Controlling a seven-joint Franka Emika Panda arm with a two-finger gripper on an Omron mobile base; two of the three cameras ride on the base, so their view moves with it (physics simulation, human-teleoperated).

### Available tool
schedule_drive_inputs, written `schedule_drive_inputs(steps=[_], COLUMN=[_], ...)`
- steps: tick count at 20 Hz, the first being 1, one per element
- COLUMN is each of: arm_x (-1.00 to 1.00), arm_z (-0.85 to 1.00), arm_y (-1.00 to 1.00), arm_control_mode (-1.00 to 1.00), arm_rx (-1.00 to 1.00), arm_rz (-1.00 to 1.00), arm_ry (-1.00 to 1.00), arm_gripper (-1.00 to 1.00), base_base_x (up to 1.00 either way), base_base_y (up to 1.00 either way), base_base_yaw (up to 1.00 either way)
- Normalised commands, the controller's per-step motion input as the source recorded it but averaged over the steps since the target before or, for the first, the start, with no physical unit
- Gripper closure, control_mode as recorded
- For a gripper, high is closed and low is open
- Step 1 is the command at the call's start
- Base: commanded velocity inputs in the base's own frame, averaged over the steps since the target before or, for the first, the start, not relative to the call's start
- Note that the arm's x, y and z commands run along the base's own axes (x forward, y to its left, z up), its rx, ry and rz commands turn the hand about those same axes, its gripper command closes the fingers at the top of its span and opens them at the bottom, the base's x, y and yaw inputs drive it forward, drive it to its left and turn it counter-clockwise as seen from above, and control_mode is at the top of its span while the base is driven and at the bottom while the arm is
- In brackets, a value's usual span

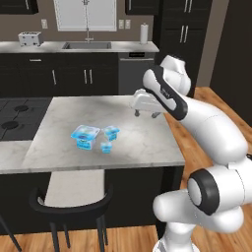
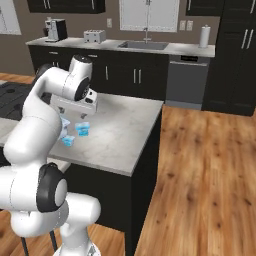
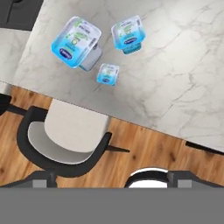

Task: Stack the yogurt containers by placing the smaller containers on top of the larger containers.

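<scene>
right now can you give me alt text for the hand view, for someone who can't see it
Three light-blue yogurt cups stand apart and unstacked on a marble counter: the large cup, the medium cup and the tiny cup. Below the counter edge are a black chair with a pale seat and wood floor.

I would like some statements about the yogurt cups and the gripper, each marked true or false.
1. The three yogurt cups stand apart on the counter, none stacked. True.
2. The tiny cup sits on top of the large cup. False: it stands beside it on the counter.
3. The gripper holds the medium cup. False: it is open and holds nothing.
4. A chair stands at the counter's edge near the cups. True.
</scene>
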Motion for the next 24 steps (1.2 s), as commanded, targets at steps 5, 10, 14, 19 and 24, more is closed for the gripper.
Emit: schedule_drive_inputs(steps=[5,10,14,19,24], arm_x=[0.1,0.04,0.0,0.0,0.06], arm_z=[-0.11,-0.11,-0.15,-0.2,-0.18], arm_y=[0.01,0.02,0.02,0.01,0.07], arm_control_mode=[-1.0,-1.0,-1.0,-1.0,-1.0], arm_rx=[0.04,0.05,0.02,0.0,0.0], arm_rz=[0.0,0.0,0.0,0.0,0.0], arm_ry=[0.03,0.0,0.0,0.03,0.02], arm_gripper=[-1.0,-1.0,-1.0,-1.0,-1.0], base_base_x=[0.0,0.0,0.0,0.0,0.0], base_base_y=[0.0,0.0,0.0,0.0,0.0], base_base_yaw=[0.0,0.0,0.0,0.0,0.0])
